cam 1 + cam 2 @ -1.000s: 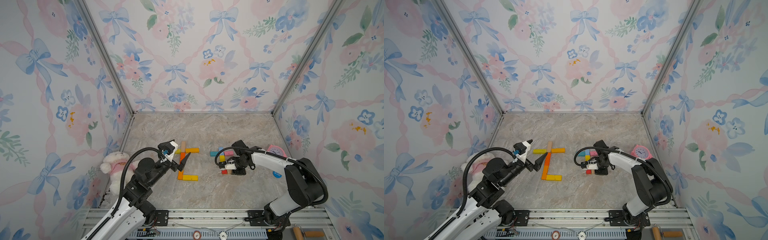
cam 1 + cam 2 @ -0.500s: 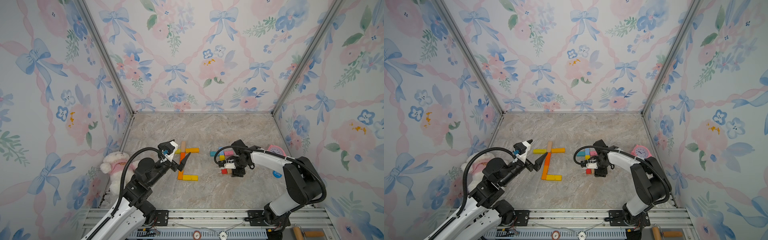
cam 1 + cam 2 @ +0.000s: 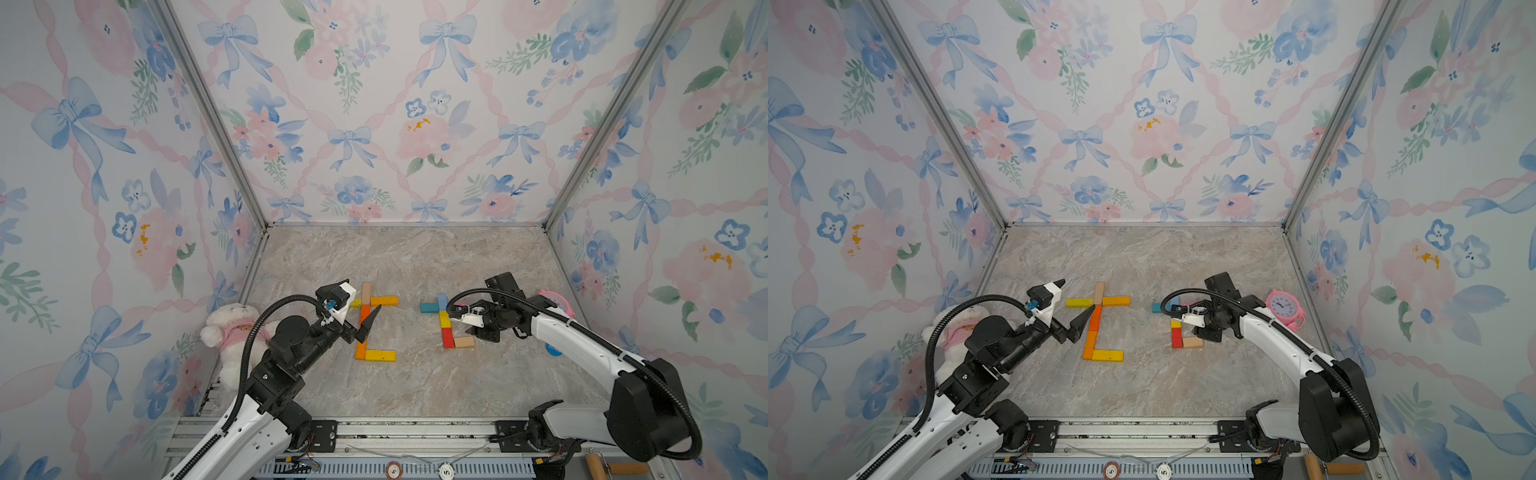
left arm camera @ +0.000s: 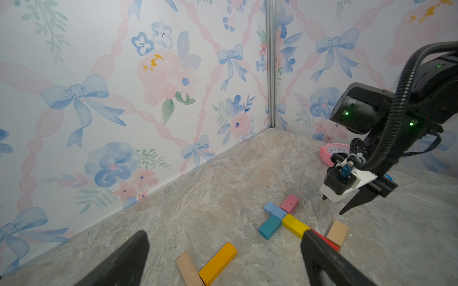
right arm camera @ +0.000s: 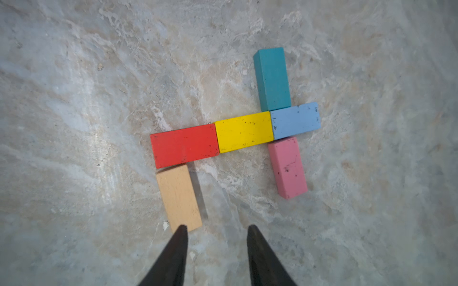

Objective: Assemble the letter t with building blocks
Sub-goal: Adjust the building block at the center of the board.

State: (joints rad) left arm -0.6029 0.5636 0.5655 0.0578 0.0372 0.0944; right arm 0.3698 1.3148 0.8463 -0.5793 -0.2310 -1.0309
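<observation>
Beside red brick [image 5: 184, 145], peach brick [image 5: 179, 198] lies crosswise, slightly skewed.

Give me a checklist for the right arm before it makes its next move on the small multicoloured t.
1. The right gripper is empty: ok. Its jaws are apart with nothing between them.
2. No contact with the peach block: ok. One fingertip overlaps its end in the right wrist view, but is above it.
3. Stem in line: ok. The red block, yellow block and blue block lie end to end.
4. Foot: ok. The peach block lies square to the red block.
5. Crossbar in line: not ok. The pink block sits nearer the blue block's free end than the teal block does.
6. The left gripper is clear: ok. It is open, by the orange-stemmed letter.
</observation>
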